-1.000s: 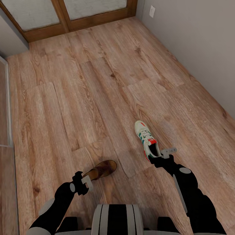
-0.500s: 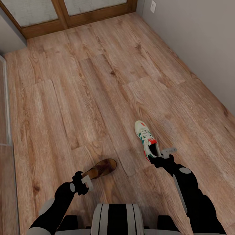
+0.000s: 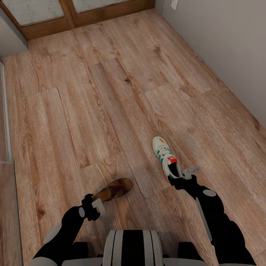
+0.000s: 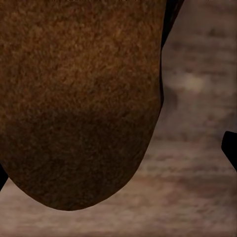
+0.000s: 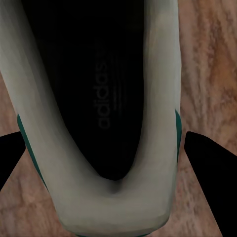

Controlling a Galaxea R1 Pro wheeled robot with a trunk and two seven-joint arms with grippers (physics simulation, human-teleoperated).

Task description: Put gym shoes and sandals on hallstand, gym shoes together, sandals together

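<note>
Corridor floor (image 3: 111, 96) of light brown wood-grain planks, bounded by a grey wall (image 3: 229, 48) from 1 to 3 o'clock and a wood-framed glazed door (image 3: 70, 14) at 11 to 12 o'clock. White wall plate (image 3: 174, 4) on the wall near the corner at 1 o'clock.

Left gripper (image 3: 96, 207) at 7 o'clock in the head view, closed on the heel end of a sandal (image 3: 114, 190). Sandal dark brown, toe pointing toward 2 o'clock, away from the gripper. Seen close from the left wrist as a mottled brown sole or footbed (image 4: 79, 98) with a rounded end, floor planks blurred beyond it (image 4: 197, 163). Whether the sandal clears the floor or rests on it: cannot tell.

Right gripper (image 3: 183, 177) at 4 to 5 o'clock in the head view, pinching the heel of a sneaker (image 3: 164, 157). Sneaker off-white with green stripes and red accents, toe pointing toward 12 o'clock, lying just ahead of the gripper. From the right wrist, heel collar and dark insole with printed lettering (image 5: 106, 106), with a black finger (image 5: 210, 168) at each side of the heel. Contact of sneaker with floor: not determinable.

Sandal and sneaker apart, bare planks between them. Robot trunk (image 3: 131, 247) at 6 o'clock, striped grey and black.
</note>
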